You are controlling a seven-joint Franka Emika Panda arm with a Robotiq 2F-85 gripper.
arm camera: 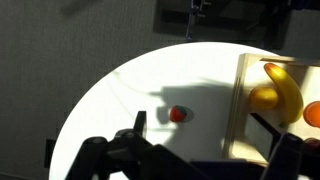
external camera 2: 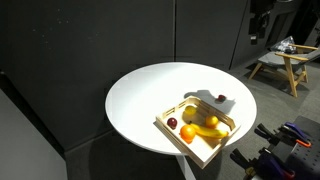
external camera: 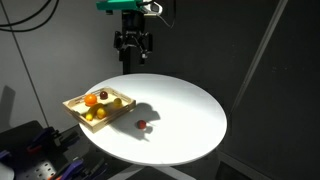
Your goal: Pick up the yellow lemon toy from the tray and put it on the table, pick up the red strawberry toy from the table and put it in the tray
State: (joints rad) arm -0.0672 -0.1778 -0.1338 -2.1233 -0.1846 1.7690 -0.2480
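Observation:
The red strawberry toy lies on the round white table, just beside the light wooden tray. It also shows in the other exterior view and in the wrist view. The pale yellow lemon toy sits in the tray apart from a longer yellow toy. My gripper hangs high above the far edge of the table, well away from both toys. Its fingers are spread wide and hold nothing.
The tray also holds an orange round toy and a dark purple-brown toy. Dark walls surround the table. A wooden armchair stands in the background, and dark equipment sits below the table edge.

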